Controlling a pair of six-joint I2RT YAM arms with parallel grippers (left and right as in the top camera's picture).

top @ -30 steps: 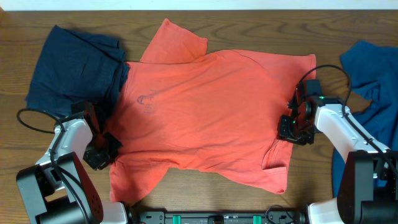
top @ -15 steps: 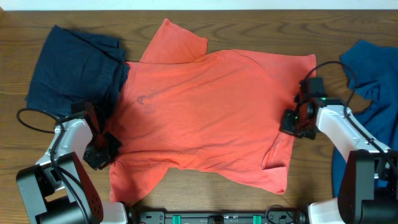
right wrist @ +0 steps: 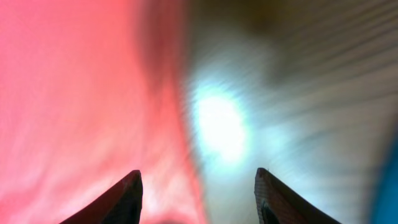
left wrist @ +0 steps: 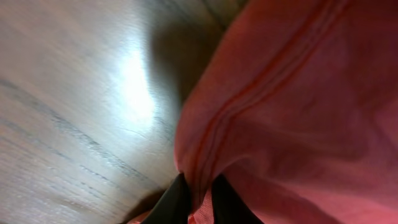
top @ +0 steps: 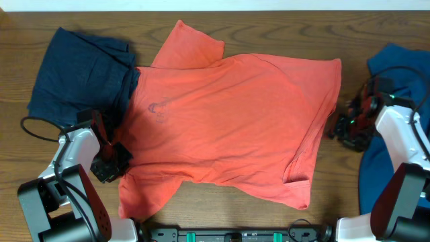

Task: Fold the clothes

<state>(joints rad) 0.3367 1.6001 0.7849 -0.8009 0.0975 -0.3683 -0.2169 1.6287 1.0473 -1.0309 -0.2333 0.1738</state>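
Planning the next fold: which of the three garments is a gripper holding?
The coral-red T-shirt in the middle: the left gripper pinches its shoulder. The dark navy garment and the blue garment lie ungripped.

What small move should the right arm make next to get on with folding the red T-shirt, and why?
Probably ease the right gripper onto the near edge of the red T-shirt and pinch it. It stands open over the table just beside that edge, holding nothing, while the left gripper is shut on the shoulder at the opposite end; a fold likely needs both grips.
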